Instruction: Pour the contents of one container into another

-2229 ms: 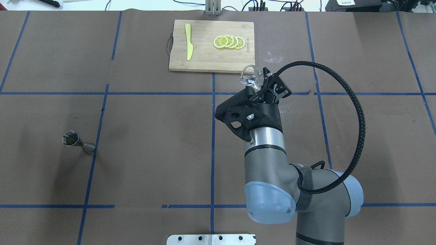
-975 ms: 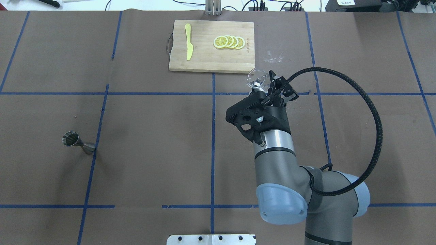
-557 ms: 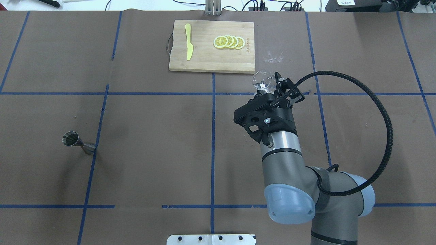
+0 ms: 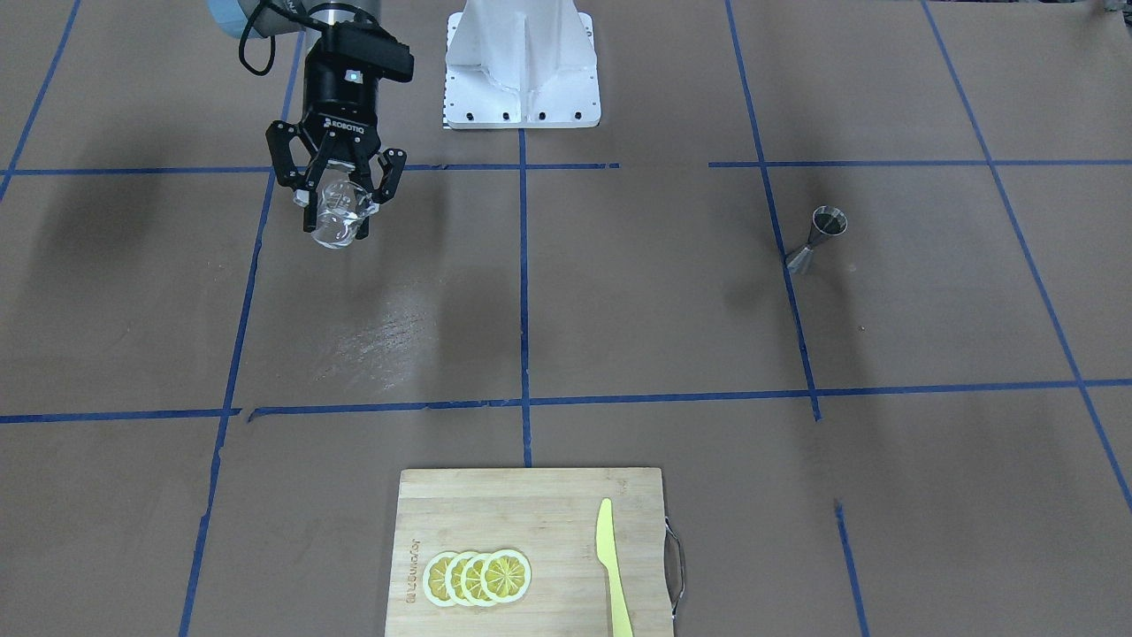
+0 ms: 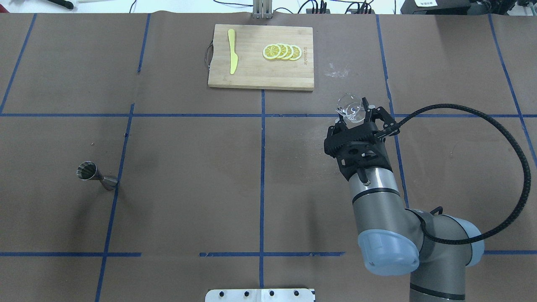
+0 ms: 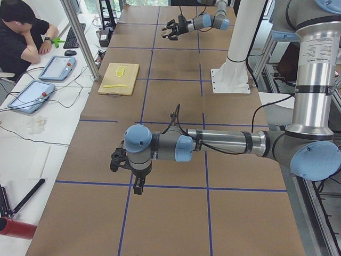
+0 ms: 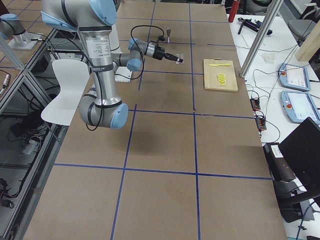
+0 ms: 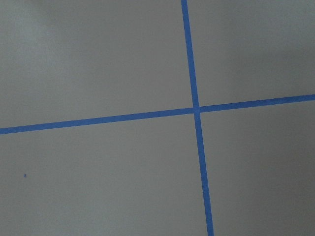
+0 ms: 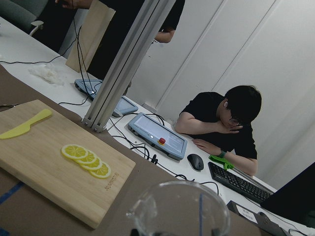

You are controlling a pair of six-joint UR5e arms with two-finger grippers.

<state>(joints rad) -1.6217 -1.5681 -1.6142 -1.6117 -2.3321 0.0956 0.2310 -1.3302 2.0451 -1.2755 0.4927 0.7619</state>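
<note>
Overhead exterior: jigger standing on table, near left. Farther right, right gripper pinching cup above table, well apart from jigger. Beyond, board with lemon slices. Left gripper: open.

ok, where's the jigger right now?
Overhead view, left half: the jigger stands on the table beside a blue tape line, far from the glass cup in the right gripper.
</note>
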